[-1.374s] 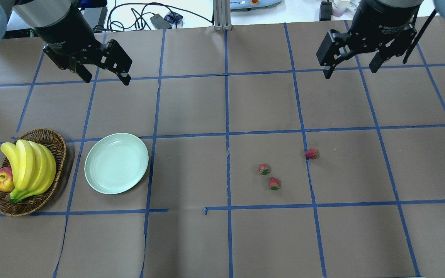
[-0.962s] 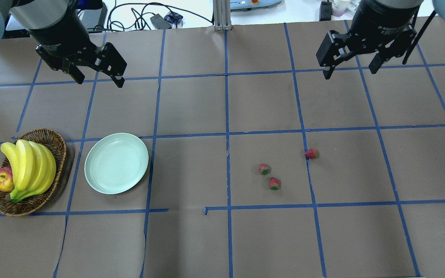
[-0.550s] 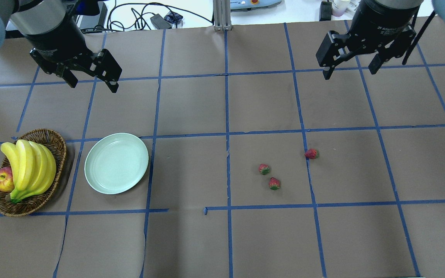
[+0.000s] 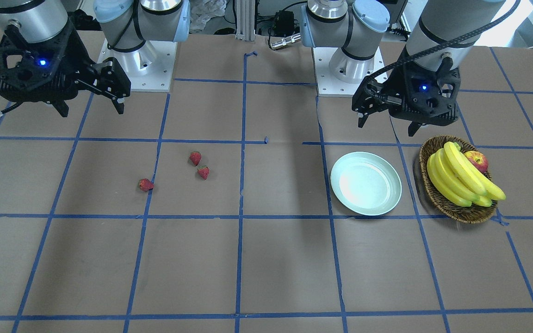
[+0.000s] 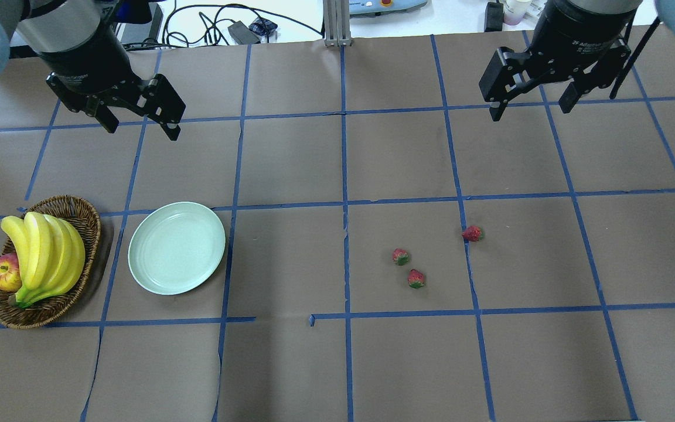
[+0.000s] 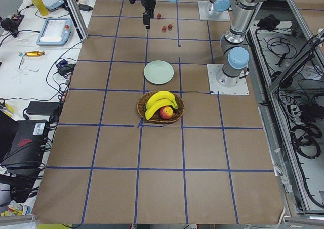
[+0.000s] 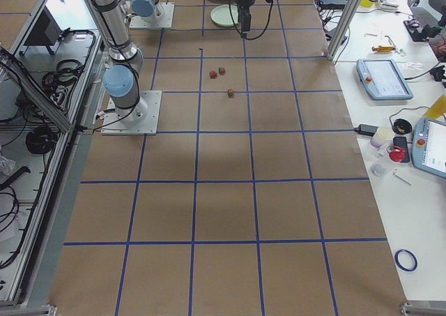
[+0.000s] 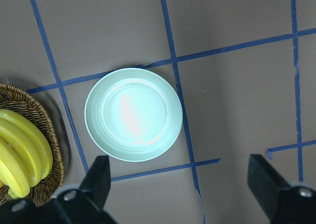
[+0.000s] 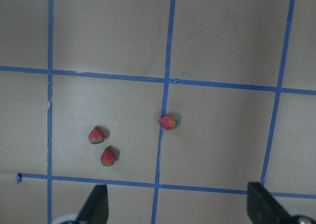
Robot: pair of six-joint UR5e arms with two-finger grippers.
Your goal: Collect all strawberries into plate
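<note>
Three small red strawberries lie on the brown paper right of centre: one (image 5: 472,233) on a blue tape line, two close together (image 5: 400,256) (image 5: 415,278). They show too in the right wrist view (image 9: 168,121) (image 9: 96,135) (image 9: 107,156). The pale mint plate (image 5: 176,247) sits empty left of centre, also seen from the left wrist (image 8: 133,114). My left gripper (image 5: 138,123) hangs open high over the table's far left, behind the plate. My right gripper (image 5: 529,105) hangs open at the far right, well behind the strawberries.
A wicker basket (image 5: 88,225) with bananas (image 5: 44,255) and an apple (image 5: 3,274) stands just left of the plate. Blue tape lines grid the brown paper. Cables and devices lie beyond the table's far edge.
My left gripper has drifted left and slightly toward the table's near side. The right gripper, strawberries and plate have stayed put.
</note>
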